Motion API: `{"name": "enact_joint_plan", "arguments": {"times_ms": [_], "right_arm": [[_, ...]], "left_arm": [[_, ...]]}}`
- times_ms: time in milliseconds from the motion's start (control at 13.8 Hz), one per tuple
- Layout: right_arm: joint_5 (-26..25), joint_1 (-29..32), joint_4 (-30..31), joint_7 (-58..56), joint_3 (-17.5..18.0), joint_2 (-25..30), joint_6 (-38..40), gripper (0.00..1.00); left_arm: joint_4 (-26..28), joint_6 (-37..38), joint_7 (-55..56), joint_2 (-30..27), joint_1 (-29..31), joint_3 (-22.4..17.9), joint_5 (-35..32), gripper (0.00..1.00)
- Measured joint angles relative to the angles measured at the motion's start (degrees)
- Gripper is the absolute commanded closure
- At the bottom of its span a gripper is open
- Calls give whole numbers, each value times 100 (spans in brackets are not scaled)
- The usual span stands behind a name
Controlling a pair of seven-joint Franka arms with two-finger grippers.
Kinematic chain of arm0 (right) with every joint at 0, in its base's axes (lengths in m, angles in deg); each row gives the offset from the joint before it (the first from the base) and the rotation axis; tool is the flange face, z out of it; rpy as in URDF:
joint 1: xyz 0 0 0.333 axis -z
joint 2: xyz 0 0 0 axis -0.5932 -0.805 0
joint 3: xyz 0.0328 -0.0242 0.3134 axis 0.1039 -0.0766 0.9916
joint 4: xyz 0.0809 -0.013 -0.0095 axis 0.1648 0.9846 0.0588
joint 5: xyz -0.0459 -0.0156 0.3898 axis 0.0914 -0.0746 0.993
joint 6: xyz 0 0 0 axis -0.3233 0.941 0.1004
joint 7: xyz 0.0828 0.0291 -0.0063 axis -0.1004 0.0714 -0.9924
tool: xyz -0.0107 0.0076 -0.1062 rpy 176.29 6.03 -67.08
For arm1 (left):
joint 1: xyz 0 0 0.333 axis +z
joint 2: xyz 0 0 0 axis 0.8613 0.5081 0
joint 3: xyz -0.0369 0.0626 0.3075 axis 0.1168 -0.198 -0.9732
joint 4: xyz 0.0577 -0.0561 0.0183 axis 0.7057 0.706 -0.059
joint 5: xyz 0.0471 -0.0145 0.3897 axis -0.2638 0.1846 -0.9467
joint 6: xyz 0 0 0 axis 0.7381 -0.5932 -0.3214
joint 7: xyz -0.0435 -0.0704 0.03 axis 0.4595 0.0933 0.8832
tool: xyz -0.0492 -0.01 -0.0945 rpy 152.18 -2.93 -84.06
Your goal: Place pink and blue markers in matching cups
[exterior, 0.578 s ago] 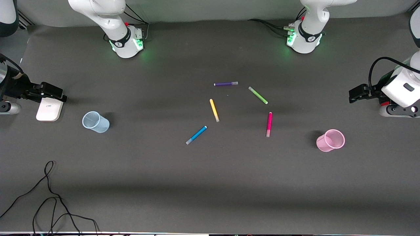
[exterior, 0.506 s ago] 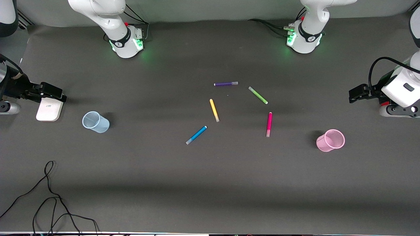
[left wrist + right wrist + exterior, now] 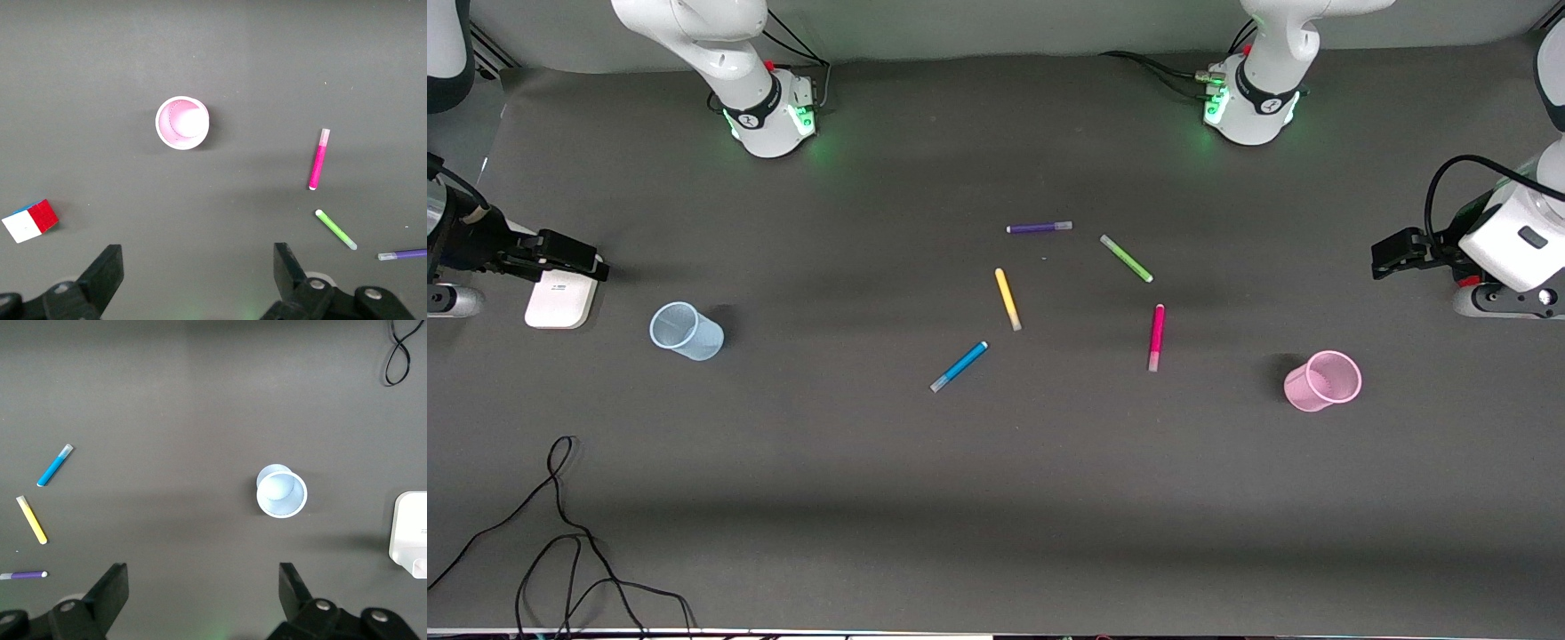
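Note:
The pink marker (image 3: 1156,336) and the blue marker (image 3: 960,365) lie flat mid-table. The pink cup (image 3: 1322,380) stands toward the left arm's end and the blue cup (image 3: 685,331) toward the right arm's end. My left gripper (image 3: 1385,256) hangs high over its end of the table, open and empty; its wrist view shows the gripper (image 3: 197,250), the pink cup (image 3: 181,123) and the pink marker (image 3: 318,160). My right gripper (image 3: 591,260) hangs high over its own end, open and empty; its wrist view shows the gripper (image 3: 203,568), the blue cup (image 3: 281,493) and the blue marker (image 3: 53,467).
A purple pen (image 3: 1039,228), a lime-green pen (image 3: 1126,259) and a yellow pen (image 3: 1008,299) lie near the markers. A white box (image 3: 560,300) sits beside the blue cup. A black cable (image 3: 560,533) trails near the front edge. A colour cube (image 3: 30,220) lies near the pink cup.
The right gripper has drifted very slightly. The left arm and everything on the table have stayed put.

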Motion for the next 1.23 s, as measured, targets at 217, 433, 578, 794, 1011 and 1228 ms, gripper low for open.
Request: {"name": "enact_joint_plan", "arguments": {"times_ms": [217, 433, 578, 794, 1011, 1228], "right_arm": [[30, -30, -5, 370, 20, -130, 0, 0], [220, -249, -121, 1068, 31, -518, -30, 0], [263, -501, -213, 1853, 39, -749, -54, 0], [278, -1100, -488, 2935, 51, -1280, -93, 0], [278, -1509, -1014, 3889, 55, -2018, -168, 0], [279, -1776, -1366, 4939, 55, -2646, -585, 1]], "left_arm": [[-23, -8, -1, 24, -14, 4, 1, 0], [-35, -8, -1, 31, -105, 56, 2, 1], [-36, -5, -114, 33, -135, 104, 6, 1], [-8, 136, -690, 44, -192, 321, 98, 1], [81, 149, -807, 63, -360, 724, 211, 1], [475, -175, -717, 74, -624, 995, 215, 0]]}}
